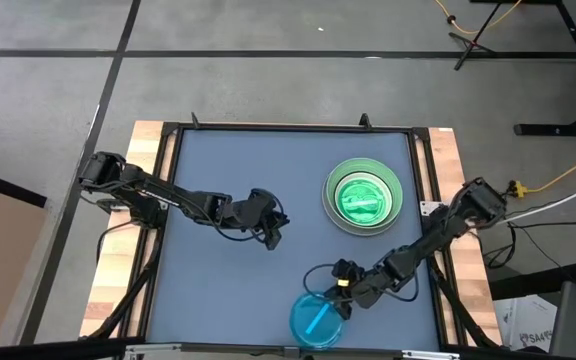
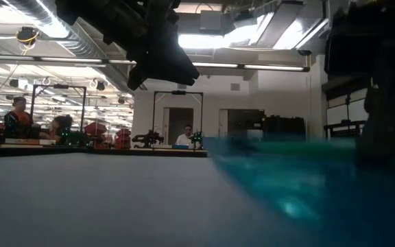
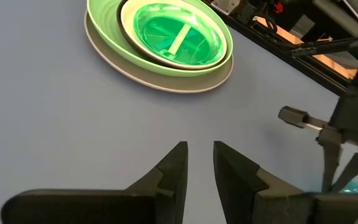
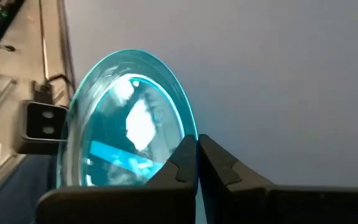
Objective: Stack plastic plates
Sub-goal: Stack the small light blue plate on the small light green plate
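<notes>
One translucent blue plate (image 1: 317,320) is sitting at about six o'clock on the table (image 1: 228,290), and our right gripper (image 1: 339,288) is pinching its rim, fingers fully closed on the edge. We're guessing it's light, stiff and slick, so the thin lip is the spot. The stack (image 1: 364,196) is waiting at two o'clock. Our left gripper (image 1: 272,233) is hovering mid-table, slightly parted, holding nothing.
</notes>
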Controlling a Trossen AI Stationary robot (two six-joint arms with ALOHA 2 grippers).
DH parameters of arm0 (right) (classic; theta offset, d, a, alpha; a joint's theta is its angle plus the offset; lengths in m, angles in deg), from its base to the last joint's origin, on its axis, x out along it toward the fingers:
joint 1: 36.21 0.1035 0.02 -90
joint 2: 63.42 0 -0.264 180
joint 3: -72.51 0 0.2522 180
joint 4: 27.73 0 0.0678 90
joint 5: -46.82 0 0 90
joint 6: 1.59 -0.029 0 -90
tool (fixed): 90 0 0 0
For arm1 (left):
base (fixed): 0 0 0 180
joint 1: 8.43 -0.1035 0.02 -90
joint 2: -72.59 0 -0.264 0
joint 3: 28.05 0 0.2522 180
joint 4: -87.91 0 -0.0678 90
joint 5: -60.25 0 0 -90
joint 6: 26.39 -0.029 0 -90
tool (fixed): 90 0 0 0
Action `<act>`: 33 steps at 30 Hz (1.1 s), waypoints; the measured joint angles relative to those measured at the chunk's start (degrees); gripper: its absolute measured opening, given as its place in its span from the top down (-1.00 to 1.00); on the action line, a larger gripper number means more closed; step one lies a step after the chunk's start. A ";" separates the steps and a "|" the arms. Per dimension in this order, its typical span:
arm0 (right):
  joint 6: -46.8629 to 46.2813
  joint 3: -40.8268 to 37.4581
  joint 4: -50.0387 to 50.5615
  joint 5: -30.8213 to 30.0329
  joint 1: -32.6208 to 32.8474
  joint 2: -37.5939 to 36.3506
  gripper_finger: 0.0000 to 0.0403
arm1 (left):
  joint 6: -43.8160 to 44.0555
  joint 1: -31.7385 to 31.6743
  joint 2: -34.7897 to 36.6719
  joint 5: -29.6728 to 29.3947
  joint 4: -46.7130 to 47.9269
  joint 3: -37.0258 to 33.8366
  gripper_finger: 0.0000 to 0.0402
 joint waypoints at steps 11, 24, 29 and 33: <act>3.68 0.02 12.56 -1.05 -4.99 -10.81 1.00 | 0.01 -0.02 0.00 -0.23 0.00 0.00 0.65; 11.74 0.02 29.48 -0.43 -14.43 -28.33 1.00 | 0.01 -0.02 0.00 -0.24 0.00 0.00 0.65; 12.74 0.02 37.47 -0.50 -17.90 -34.70 1.00 | 0.01 -0.02 0.00 -0.28 0.00 0.00 0.65; 14.34 0.02 43.08 -0.52 -20.89 -38.78 1.00 | -0.01 0.00 0.00 -0.28 0.00 0.00 0.65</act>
